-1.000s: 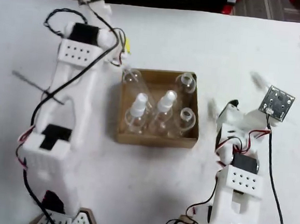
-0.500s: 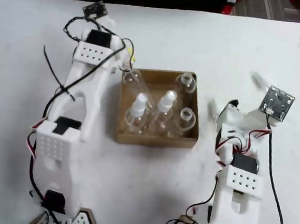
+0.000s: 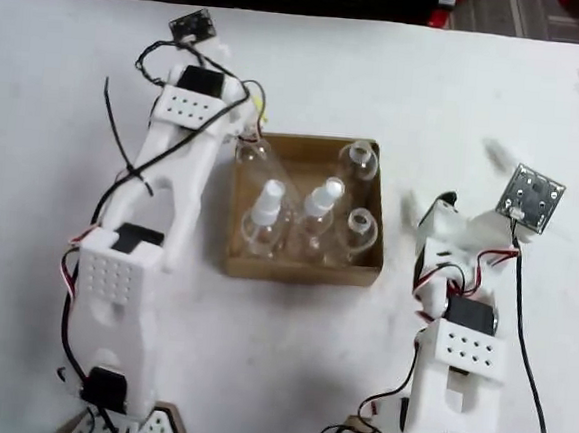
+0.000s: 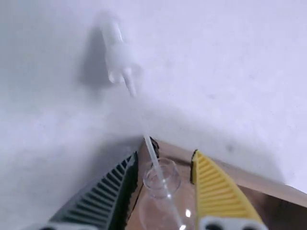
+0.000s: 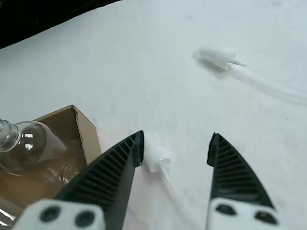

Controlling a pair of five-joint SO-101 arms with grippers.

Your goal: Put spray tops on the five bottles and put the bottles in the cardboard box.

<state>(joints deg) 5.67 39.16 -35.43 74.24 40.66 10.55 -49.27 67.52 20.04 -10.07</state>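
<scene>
The cardboard box holds five clear bottles. Two of them carry white spray tops; three stand uncapped. My left gripper is open at the box's far left corner, its fingers either side of the uncapped bottle's neck. A loose spray top lies on the table beyond, and its thin tube slants into that bottle. My right gripper is open just right of the box, over a loose spray top.
Another loose spray top lies on the white table farther right and back. Both arm bases stand at the near edge, with wires trailing along each arm. Bare table stretches behind the box.
The left arm has drawn back toward the near side and folded, bringing its gripper to the box's far left corner. The right arm has barely shifted.
</scene>
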